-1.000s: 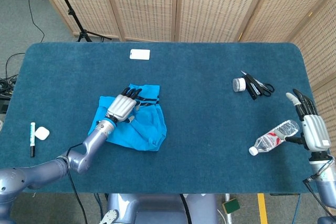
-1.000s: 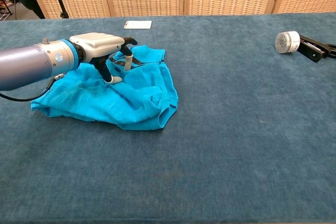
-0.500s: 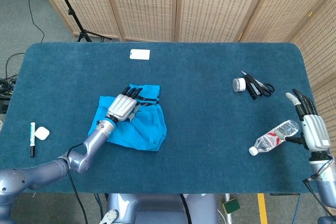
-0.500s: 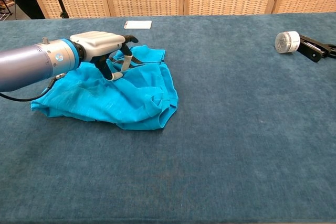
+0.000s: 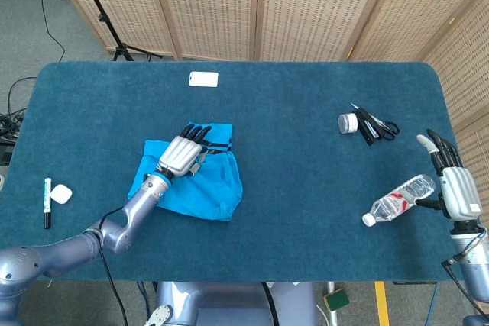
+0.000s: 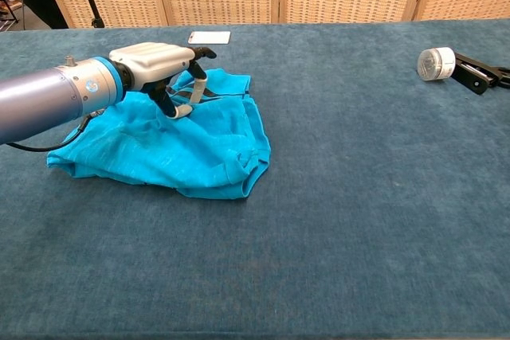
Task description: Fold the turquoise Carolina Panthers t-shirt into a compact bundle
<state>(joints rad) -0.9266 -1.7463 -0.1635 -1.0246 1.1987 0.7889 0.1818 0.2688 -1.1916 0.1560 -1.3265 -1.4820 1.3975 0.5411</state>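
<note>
Fingertips of my left hand (image 6: 163,69) pinched a fold of the crumpled turquoise cotton t-shirt (image 6: 171,145); my right hand (image 5: 456,188) lay open, empty.

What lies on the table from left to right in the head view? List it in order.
Marker → small white case → t-shirt with the left hand on it → small clear jar → scissors → water bottle → right hand.

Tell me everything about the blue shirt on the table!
The shirt is bright turquoise, soft cloth, crumpled into a loose, wrinkly heap rather than a neat fold. Dark stripes show at its far edge. It lies on the left part of the blue table. The left hand is over its far part, fingers curled down to the cloth.
</note>
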